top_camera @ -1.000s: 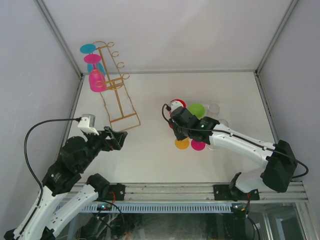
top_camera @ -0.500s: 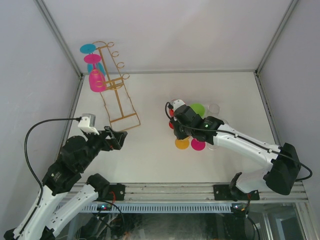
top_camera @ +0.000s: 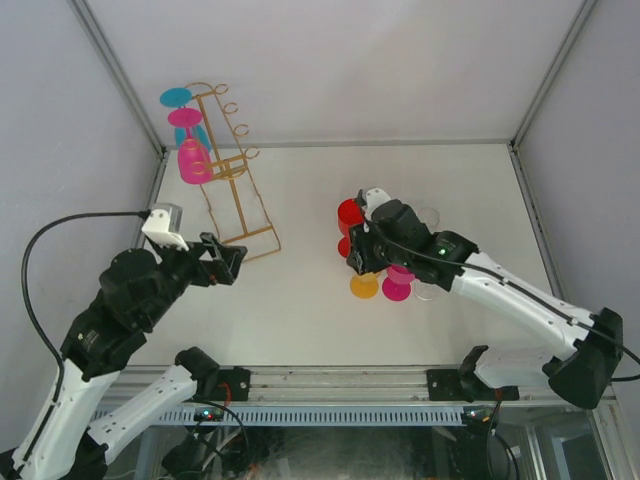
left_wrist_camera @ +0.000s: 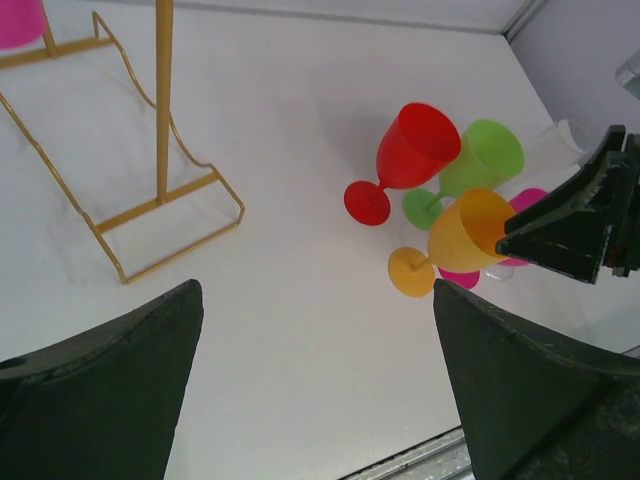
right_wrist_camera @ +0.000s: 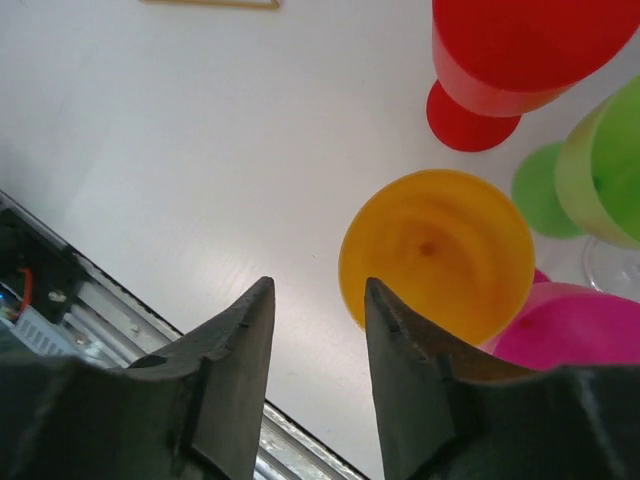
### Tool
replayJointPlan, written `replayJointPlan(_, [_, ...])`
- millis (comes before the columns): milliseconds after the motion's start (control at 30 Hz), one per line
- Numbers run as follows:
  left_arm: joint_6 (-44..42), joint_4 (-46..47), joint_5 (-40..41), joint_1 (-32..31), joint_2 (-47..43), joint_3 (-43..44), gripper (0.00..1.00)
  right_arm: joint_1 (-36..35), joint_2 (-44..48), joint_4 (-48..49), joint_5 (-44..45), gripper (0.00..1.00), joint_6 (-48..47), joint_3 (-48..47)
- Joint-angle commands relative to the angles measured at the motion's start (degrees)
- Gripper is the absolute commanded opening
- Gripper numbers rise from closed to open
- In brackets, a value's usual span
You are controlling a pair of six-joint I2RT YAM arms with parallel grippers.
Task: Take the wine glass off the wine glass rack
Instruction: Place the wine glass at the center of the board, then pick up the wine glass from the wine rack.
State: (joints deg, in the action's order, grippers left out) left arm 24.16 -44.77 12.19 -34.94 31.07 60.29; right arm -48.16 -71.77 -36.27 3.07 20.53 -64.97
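Observation:
The gold wire wine glass rack [top_camera: 235, 190] stands at the table's far left; its base and spine show in the left wrist view [left_wrist_camera: 163, 110]. A pink wine glass [top_camera: 192, 160] hangs upside down on it, with a cyan foot [top_camera: 176, 97] and a blue glass beside it. My left gripper [top_camera: 232, 262] is open and empty, in front of the rack's base and apart from it [left_wrist_camera: 317, 290]. My right gripper [top_camera: 358, 258] is open and empty above the table, next to an orange glass [right_wrist_camera: 435, 255].
A cluster of glasses stands mid-right on the table: red [top_camera: 349, 215], green [left_wrist_camera: 480, 158], orange [left_wrist_camera: 470, 228], pink [right_wrist_camera: 575, 335] and a clear one [top_camera: 428, 216]. Side walls close in the table. A metal rail runs along the near edge [top_camera: 400, 378].
My right gripper has risen, and the red glass now shows more. My left arm has risen and shifted slightly left, toward the rack.

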Motion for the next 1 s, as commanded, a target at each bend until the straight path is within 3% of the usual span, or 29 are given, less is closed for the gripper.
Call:
replayJointPlan(0, [-5.4, -3.0, 2.0, 0.5, 4.9, 10.1, 1.00, 1.0, 6.7, 1.5, -1.7, 0.44, 2.8, -2.8])
replayJointPlan(333, [-4.9, -6.9, 2.5, 5.4, 13.7, 25.4, 1.00, 2.9, 21.2, 6.7, -4.6, 0.66, 7.8, 3.1])
replayJointPlan(400, [-4.3, -6.6, -3.4, 11.2, 14.8, 27.4, 1.00, 3.5, 25.0, 9.5, -6.2, 0.82, 9.4, 5.8])
replayJointPlan(467, [-3.5, -5.2, -8.0, 16.9, 15.8, 28.7, 1.00, 4.0, 27.7, 11.9, -7.3, 0.87, 11.0, 8.2])
replayJointPlan(667, [1.2, -0.4, -20.6, 34.3, 21.2, 30.6, 1.00, 4.7, 33.0, 14.6, -8.3, 0.90, 13.7, 11.8])
replayJointPlan(733, [4.3, 2.0, -23.8, 40.8, 23.0, 29.6, 1.00, 4.7, 33.8, 13.0, -6.7, 0.99, 14.2, 11.6])
replayJointPlan(833, [12.0, 8.3, -32.3, 49.8, 25.3, 25.8, 1.00, 4.7, 34.7, 10.0, -5.7, 1.00, 14.6, 10.9])
replayJointPlan(967, [22.4, 18.5, -39.0, 55.5, 28.2, 20.3, 0.99, 4.7, 36.1, 8.9, -5.2, 1.00, 15.7, 10.8])
